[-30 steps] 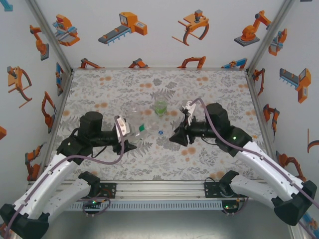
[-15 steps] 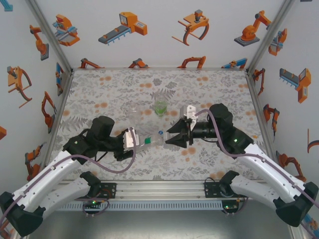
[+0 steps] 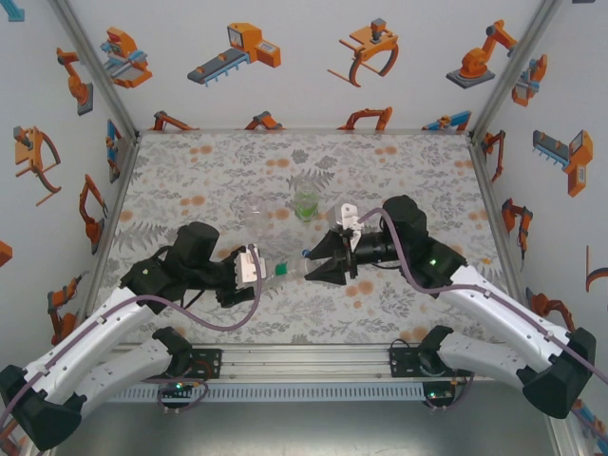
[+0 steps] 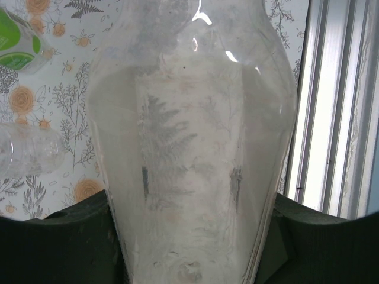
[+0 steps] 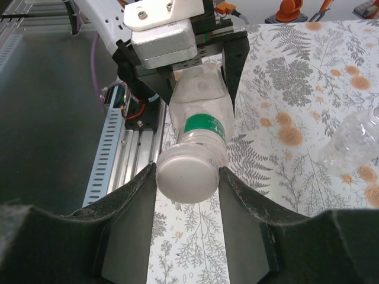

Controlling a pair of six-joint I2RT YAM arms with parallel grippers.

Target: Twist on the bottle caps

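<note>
A colourless bottle with a green label band is held tilted above the table, neck pointing up and right. My left gripper is shut on its lower body, which looms large in the left wrist view between the dark fingers. My right gripper is shut on the white cap, which sits on the bottle's neck. A blue cap lies on the table just behind the right fingers. The green-tinted bottle stands upright farther back.
A second colourless bottle rests on the floral table behind the left gripper, also seen as bottle. The aluminium rail with both arm bases runs along the near edge. Walls enclose the left, right and back.
The left arm lowered the bottle and turned it a little. The right gripper moved left with the white cap and met the bottle's neck.
</note>
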